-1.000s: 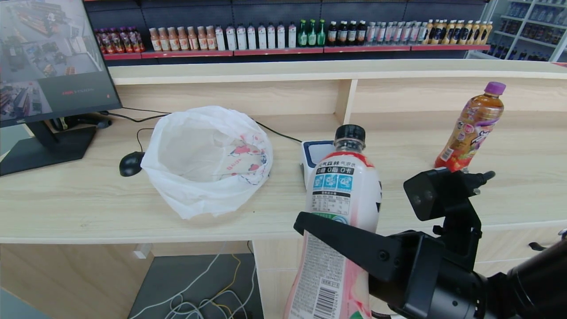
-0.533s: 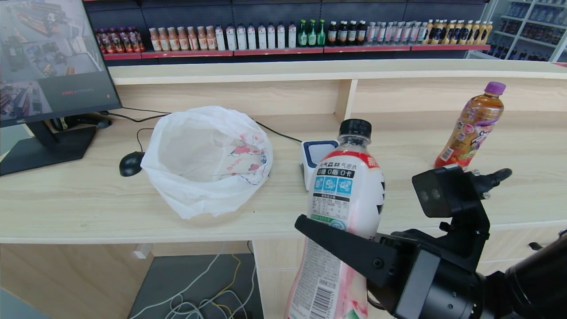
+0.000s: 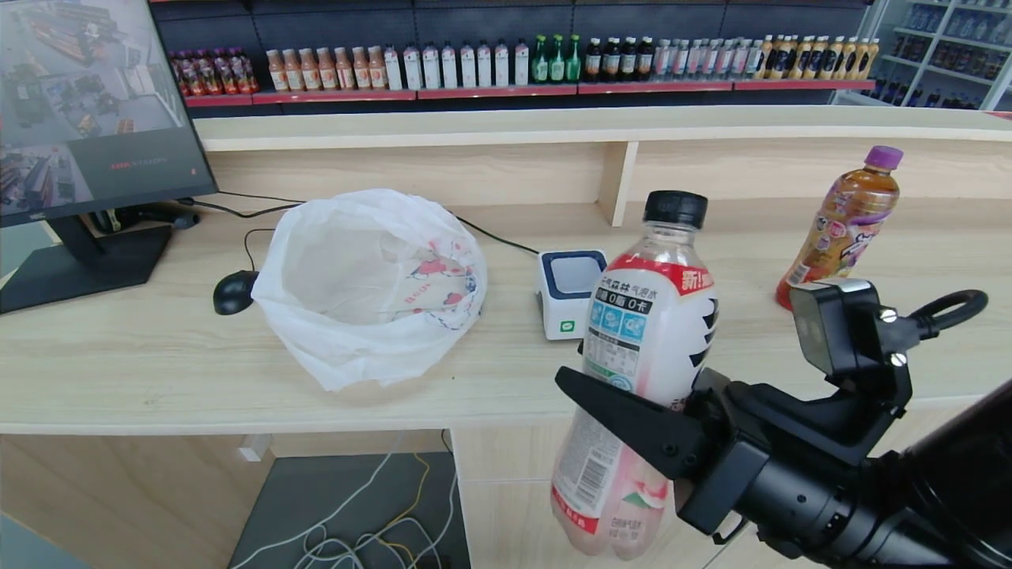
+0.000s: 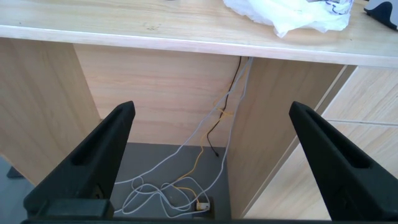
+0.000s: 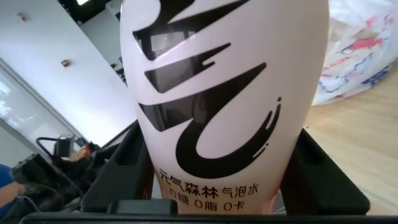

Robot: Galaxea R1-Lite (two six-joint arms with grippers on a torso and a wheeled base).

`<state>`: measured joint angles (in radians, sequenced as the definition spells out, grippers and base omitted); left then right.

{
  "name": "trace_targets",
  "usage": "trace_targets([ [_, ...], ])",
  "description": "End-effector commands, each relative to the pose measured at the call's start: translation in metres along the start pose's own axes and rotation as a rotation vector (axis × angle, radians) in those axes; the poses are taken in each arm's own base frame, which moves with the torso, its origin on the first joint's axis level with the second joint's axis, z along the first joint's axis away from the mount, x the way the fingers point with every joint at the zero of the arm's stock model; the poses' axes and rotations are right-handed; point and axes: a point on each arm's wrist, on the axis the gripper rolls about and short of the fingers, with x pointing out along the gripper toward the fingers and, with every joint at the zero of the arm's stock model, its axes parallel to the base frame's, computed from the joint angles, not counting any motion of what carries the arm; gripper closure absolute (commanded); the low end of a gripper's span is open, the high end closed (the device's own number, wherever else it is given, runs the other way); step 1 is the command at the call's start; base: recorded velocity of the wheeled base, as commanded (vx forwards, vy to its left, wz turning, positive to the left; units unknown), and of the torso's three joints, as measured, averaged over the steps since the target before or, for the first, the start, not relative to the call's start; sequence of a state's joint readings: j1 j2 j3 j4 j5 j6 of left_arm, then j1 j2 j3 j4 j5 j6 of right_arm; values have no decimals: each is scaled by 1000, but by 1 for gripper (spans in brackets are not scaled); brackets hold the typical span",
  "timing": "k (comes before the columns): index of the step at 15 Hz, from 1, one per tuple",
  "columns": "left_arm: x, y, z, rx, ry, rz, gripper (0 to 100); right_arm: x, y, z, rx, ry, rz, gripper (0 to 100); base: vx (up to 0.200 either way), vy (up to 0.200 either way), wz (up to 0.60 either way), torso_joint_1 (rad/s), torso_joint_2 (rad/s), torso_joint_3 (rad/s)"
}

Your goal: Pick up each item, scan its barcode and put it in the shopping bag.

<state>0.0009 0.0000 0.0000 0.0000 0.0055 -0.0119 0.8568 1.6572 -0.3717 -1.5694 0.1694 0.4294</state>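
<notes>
While its far finger hides behind the label, the right gripper (image 3: 642, 405) clamps the pink bottle (image 3: 652, 316) upright before the counter (image 3: 158, 371), near the scanner (image 3: 571, 294). The left gripper (image 4: 211, 146) gapes wide in front of the counter. The orange bottle's (image 3: 844, 221) base is covered.

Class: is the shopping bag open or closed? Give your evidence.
Open. The shopping bag has its rim spread wide, and its inside is visible from above.

The counter (image 3: 158, 371) is matt, pale wood grain. The bag (image 3: 368, 284) on it is thin, crinkled white plastic. Right of the bag, the bottle (image 3: 648, 340) is clear plastic with a glossy label and a black cap.
</notes>
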Motion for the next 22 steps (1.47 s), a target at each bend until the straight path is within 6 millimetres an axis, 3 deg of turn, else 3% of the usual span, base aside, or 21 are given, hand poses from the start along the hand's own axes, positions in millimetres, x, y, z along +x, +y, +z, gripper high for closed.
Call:
trace_targets([
  [1, 0, 0, 0, 0, 0, 1, 0, -9, -6, 8, -63, -30, -49, 100, 0, 0, 0, 0, 0, 0],
  [5, 0, 0, 0, 0, 0, 1, 0, -18, -10, 18, -258, -95, -212, 100, 0, 0, 0, 0, 0, 0],
  [7, 0, 0, 0, 0, 0, 1, 0, -22, -22, 32, -471, -127, -312, 100, 0, 0, 0, 0, 0, 0],
  [10, 0, 0, 0, 0, 0, 1, 0, -26, -20, 49, -604, -182, -346, 100, 0, 0, 0, 0, 0, 0],
  [15, 0, 0, 0, 0, 0, 1, 0, -45, -36, 81, -718, -270, -488, 100, 0, 0, 0, 0, 0, 0],
  [22, 0, 0, 0, 0, 0, 1, 0, -38, -48, 79, -736, -244, -517, 100, 0, 0, 0, 0, 0, 0],
])
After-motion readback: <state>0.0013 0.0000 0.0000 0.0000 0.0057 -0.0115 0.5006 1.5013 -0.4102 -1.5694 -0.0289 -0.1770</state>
